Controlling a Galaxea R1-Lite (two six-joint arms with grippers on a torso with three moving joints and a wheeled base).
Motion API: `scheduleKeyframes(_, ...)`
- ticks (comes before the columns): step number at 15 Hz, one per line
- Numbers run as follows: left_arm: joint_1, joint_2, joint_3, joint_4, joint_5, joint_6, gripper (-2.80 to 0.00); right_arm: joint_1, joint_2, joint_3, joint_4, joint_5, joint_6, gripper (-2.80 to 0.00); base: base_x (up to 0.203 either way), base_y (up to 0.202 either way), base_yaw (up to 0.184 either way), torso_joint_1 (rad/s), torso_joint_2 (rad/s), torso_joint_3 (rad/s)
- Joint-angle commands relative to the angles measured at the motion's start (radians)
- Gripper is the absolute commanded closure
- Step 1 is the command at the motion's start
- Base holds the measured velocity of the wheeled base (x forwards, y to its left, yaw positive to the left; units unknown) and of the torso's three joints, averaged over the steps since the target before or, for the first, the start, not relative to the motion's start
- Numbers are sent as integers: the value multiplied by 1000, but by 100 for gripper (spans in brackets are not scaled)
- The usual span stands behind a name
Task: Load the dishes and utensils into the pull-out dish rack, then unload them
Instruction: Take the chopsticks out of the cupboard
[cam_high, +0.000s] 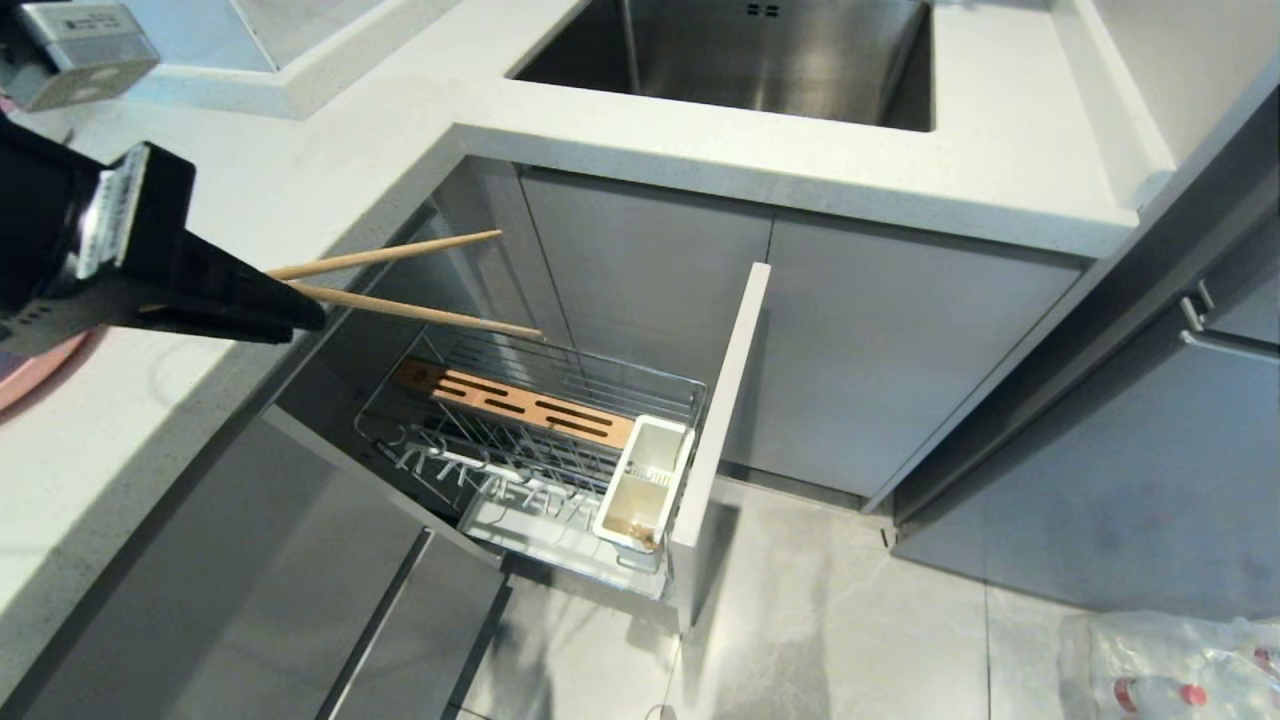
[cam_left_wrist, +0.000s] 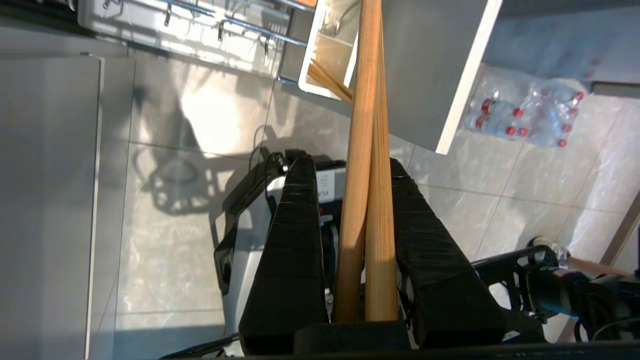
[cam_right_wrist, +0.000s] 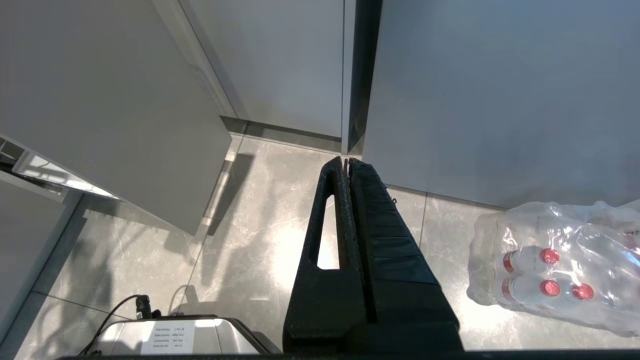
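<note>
While clamped, slim wooden chopsticks (cam_high: 400, 285), black left tool (cam_high: 300, 312)

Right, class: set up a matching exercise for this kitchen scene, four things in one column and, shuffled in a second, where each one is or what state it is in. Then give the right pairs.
Column one:
1. chopsticks
2. white utensil caddy
3. right gripper
4. pack of bottles

Column two:
A. lying on the floor
B. shut on nothing, hanging over the floor
C. clamped in the left gripper, out over the pull-out dish rack
D. at the rack's front corner, beside the grey front panel

Pairs: 1-C, 2-D, 3-B, 4-A
</note>
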Motion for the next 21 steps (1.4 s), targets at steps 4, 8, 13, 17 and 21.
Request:
scheduleKeyframes(4,2,-83,0,3,91,-3,0,0,0,0,-1,0,0,0,0,0,0,0,0,0)
scheduleKeyframes(8,36,-139,0,0,157,-2,0,0,0,0,-1,0,0,0,0,0,0,0,0,0)
scheduleKeyframes(13,120,-178,0,-38,285,-1,0,1,1,0,-1,0,0,0,0,0,0,0,0,0)
scheduleKeyframes(17,193,-180,0,-69,400,-1,0,0,0,0,-1,0,0,0,0,0,0,0,0,0)
scheduleKeyframes(21,297,-162,0,-118,471,-1,0,0,0,0,-1,0,0,0,0,0,0,0,0,0)
